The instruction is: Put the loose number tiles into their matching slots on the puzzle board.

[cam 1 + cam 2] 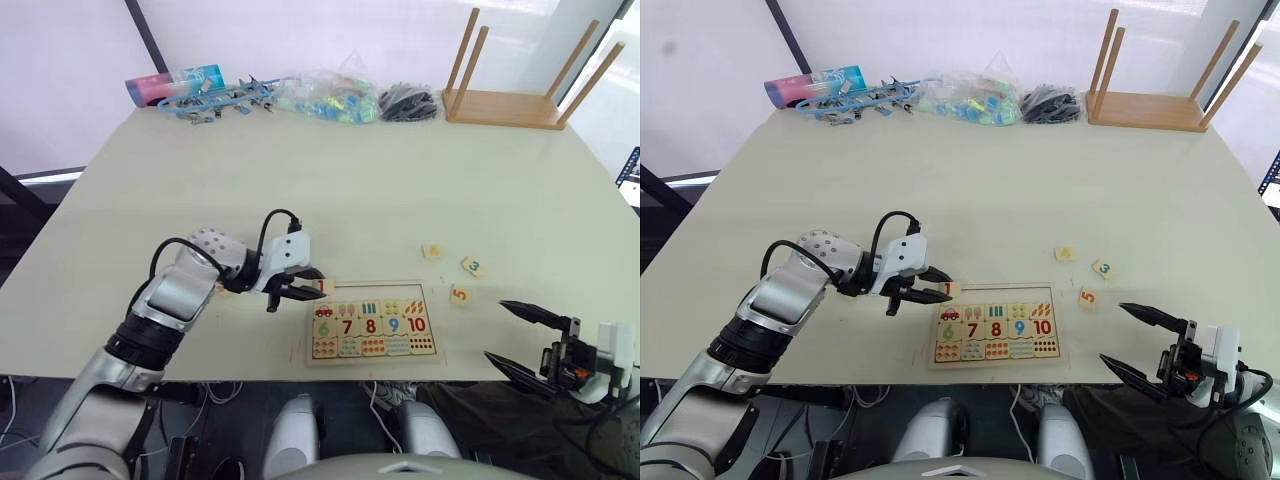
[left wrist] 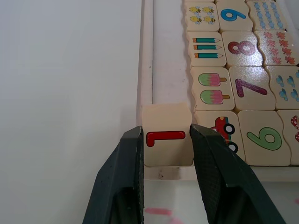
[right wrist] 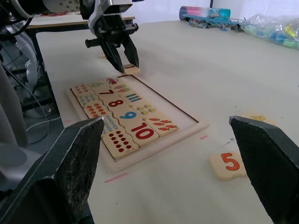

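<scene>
Tile 1 point(image 2: 167, 136) clenched in left end effector point(image 2: 166, 154), sits over puzzle board point(image 2: 146, 56) corner; empty slot row point(image 2: 169, 51) runs straight ahead. Right end effector point(image 1: 530, 340) spread, idle, farther off.

One puzzle board point(image 1: 372, 336) lies on one table point(image 1: 330, 190). The board carries five number tiles, 6 to 10, and ten picture tiles in two rows of five. Five loose tiles are counted: the 1 tile point(image 2: 167, 135) at the board's corner, the 5 tile point(image 1: 459, 295), the 3 tile point(image 1: 473, 266), one tile point(image 1: 433, 251) whose digit cannot be read and one tile partly hidden by the left arm. One upturned stool point(image 1: 510, 95) shows four legs. Two grippers are present: left gripper point(image 1: 292, 287), right gripper point(image 1: 520, 335).
</scene>
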